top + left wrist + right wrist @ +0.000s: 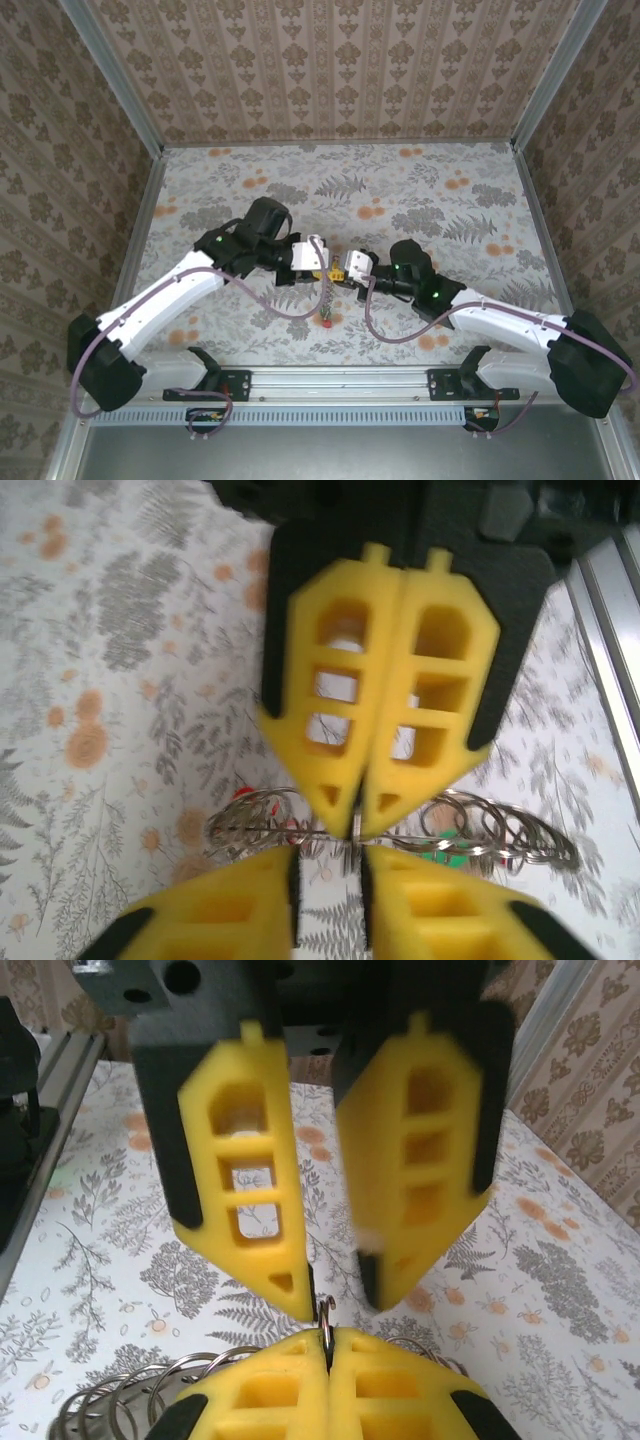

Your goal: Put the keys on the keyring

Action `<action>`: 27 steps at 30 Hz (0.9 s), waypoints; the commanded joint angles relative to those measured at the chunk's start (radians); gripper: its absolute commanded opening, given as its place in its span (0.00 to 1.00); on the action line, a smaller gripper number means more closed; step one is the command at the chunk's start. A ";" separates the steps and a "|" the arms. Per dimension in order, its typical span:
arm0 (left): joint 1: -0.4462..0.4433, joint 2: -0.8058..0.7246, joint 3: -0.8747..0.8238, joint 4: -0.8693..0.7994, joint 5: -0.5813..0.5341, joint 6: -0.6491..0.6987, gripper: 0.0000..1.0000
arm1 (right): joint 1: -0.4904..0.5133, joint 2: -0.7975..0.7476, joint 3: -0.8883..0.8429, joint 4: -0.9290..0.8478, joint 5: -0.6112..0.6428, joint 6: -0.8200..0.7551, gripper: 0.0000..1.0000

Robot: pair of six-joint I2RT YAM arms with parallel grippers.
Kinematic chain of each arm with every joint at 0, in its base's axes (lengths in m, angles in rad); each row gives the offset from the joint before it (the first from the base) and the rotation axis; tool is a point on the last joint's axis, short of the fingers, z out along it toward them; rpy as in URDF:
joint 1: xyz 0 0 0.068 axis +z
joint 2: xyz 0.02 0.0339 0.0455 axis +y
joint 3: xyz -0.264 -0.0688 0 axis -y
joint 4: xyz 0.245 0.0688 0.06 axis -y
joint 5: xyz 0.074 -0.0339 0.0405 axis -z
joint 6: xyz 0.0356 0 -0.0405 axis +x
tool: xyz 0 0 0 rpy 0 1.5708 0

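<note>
The left gripper (322, 262) and right gripper (343, 272) meet tip to tip slightly toward 6 o'clock from the centre of the table (430, 190), with the left gripper at 9 o'clock of the right one. The keyring (327, 292) hangs from this meeting point as a grey coiled strand running toward 6 o'clock. A red key (326, 320) sits at its lower end, at or just above the table surface. Right gripper: fully closed. In the right wrist view its two yellow fingers (260, 1390) press flat together, pinching one wire loop of the keyring between the tips. Left gripper: partly open. In the same view its fingertips stand apart on either side of the pinched wire, and it is not possible to tell whether either tip touches it. In the left wrist view the coils of the keyring spread toward 3 and 9 o'clock from the closed tips. A green key (452, 846) lies among the coils on the 3 o'clock side, and a red head shows at the 9 o'clock end.
</note>
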 commanded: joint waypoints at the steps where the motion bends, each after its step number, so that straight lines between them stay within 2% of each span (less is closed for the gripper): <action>1: 0.049 -0.107 -0.108 0.190 0.088 -0.082 0.30 | -0.027 -0.039 -0.043 0.173 -0.060 0.093 0.00; 6: 0.079 -0.174 -0.217 0.306 0.164 -0.137 0.32 | -0.071 -0.043 -0.092 0.330 -0.143 0.181 0.00; 11: 0.077 -0.178 -0.269 0.497 0.228 -0.248 0.33 | -0.076 -0.031 -0.085 0.362 -0.212 0.179 0.00; 14: 0.071 -0.188 -0.311 0.602 0.225 -0.296 0.33 | -0.076 -0.021 -0.080 0.377 -0.224 0.181 0.00; 18: 0.072 -0.204 -0.314 0.607 0.206 -0.282 0.33 | -0.076 -0.021 -0.076 0.380 -0.227 0.182 0.00; 23: 0.072 -0.195 -0.283 0.550 0.234 -0.243 0.29 | -0.077 -0.022 -0.073 0.354 -0.200 0.165 0.00; 27: 0.084 -0.192 -0.279 0.535 0.194 -0.280 0.37 | -0.093 -0.080 -0.078 0.261 -0.163 0.104 0.00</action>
